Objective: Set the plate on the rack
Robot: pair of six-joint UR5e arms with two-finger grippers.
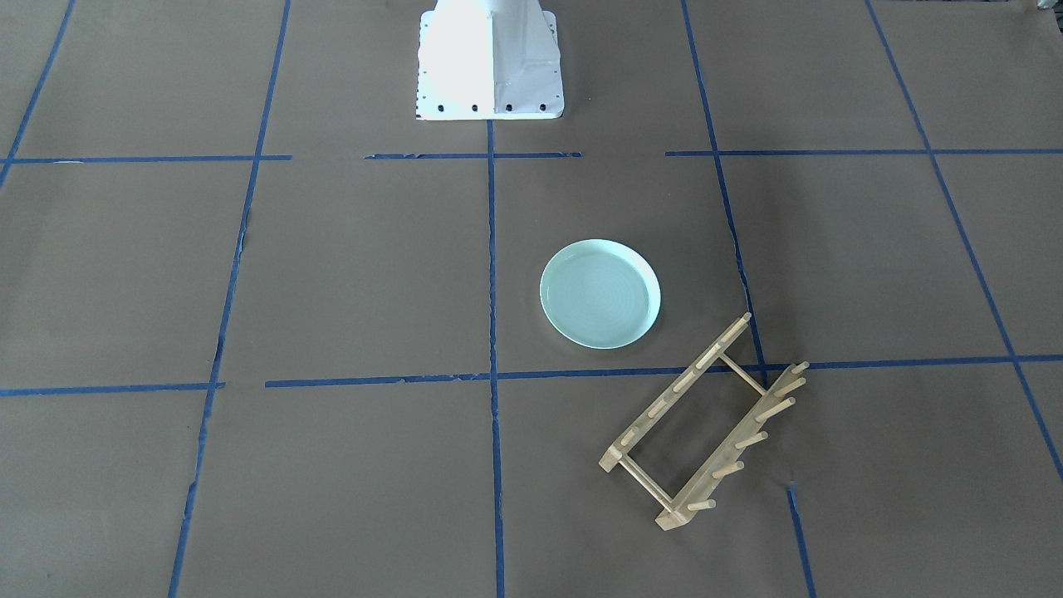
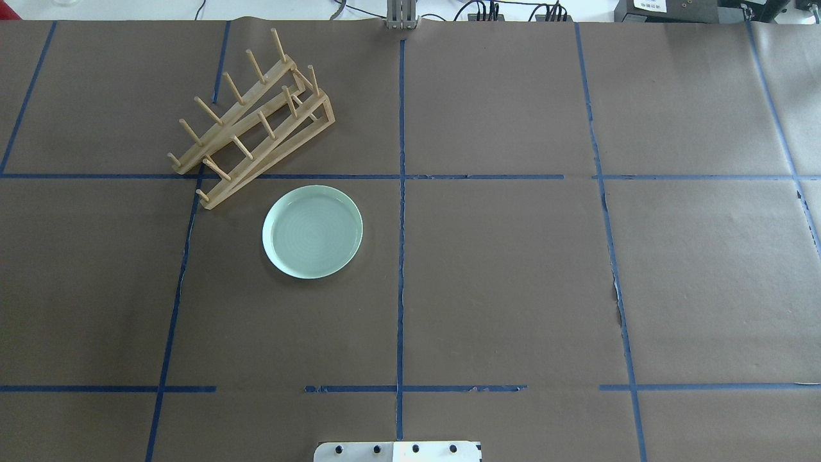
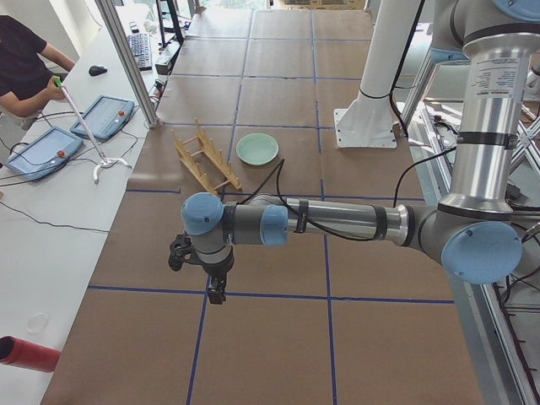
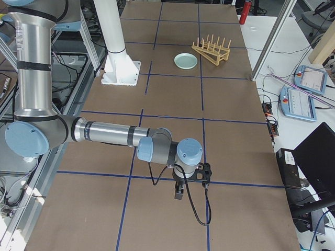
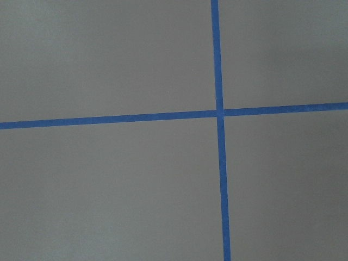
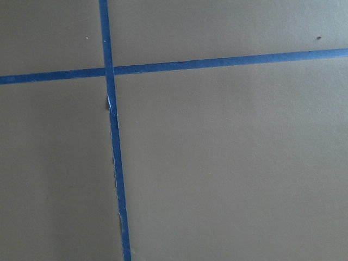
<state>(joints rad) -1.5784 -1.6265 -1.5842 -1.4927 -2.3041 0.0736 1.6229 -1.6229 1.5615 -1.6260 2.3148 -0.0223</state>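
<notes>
The pale mint-green plate lies flat on the brown table, left of centre in the overhead view. The light wooden rack stands just beyond it, empty, a small gap between them. Both show small in the left view, the plate and the rack, and in the right view, the plate and the rack. My left gripper hangs over the table's left end, far from the plate. My right gripper hangs over the right end. I cannot tell whether either is open or shut.
The white robot base stands at the table's near edge. Blue tape lines grid the brown paper. An operator and teach pendants are at a side table. Both wrist views show only paper and tape.
</notes>
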